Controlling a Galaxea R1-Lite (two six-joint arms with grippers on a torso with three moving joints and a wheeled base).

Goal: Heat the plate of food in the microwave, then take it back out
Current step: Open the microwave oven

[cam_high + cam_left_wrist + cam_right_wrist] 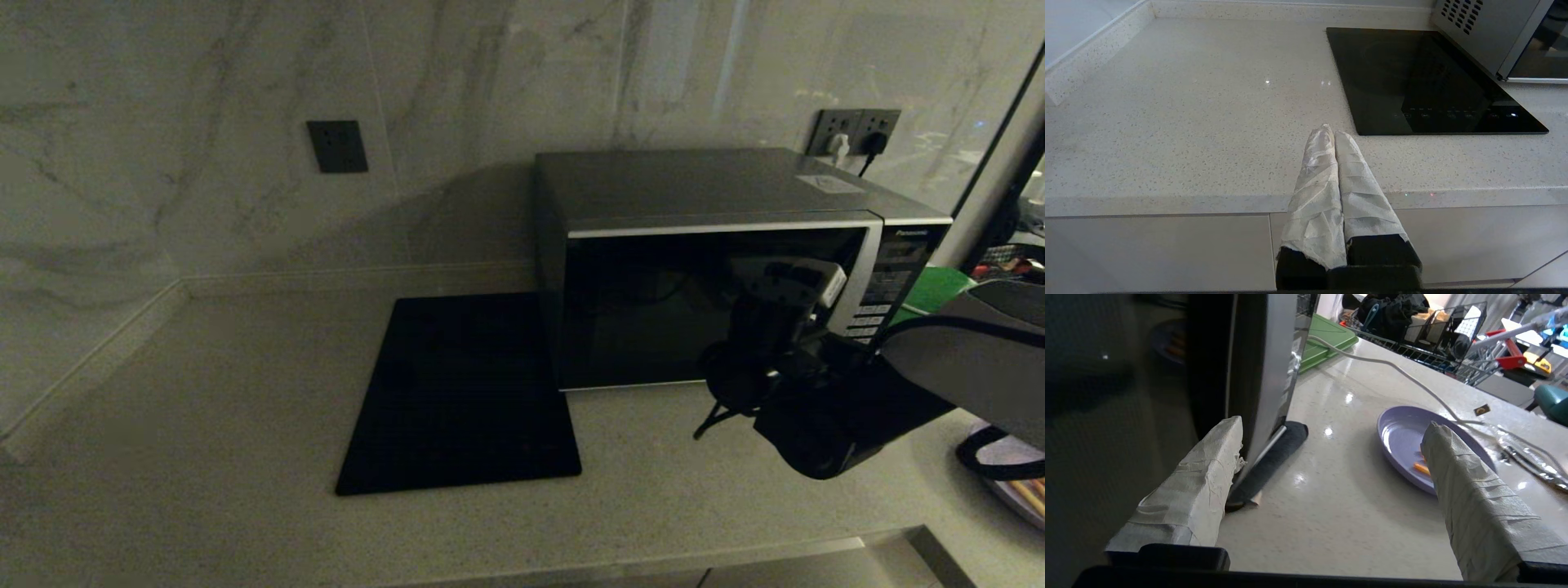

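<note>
The silver-grey microwave point(702, 269) stands on the counter with its dark glass door closed. My right gripper point(788, 282) hangs open in front of the door's right side, by the button panel point(886, 286). In the right wrist view this gripper point(1334, 424) is spread wide. One taped finger point(1208, 469) rests by the dark glass, and the microwave's silver front edge point(1274, 375) lies just inside that finger. The lavender plate of food point(1404, 437) with orange sticks sits on the counter to the right, apart from both fingers; my arm partly hides this plate point(1012, 488). My left gripper point(1331, 130) is shut and empty at the counter's front edge.
A flat black cooktop point(465, 392) lies left of the microwave. A green board point(939, 290) lies to the microwave's right. A white cable point(1392, 367) runs across the counter past the plate, and a wire basket point(1433, 330) of items stands beyond. The marble wall backs the counter.
</note>
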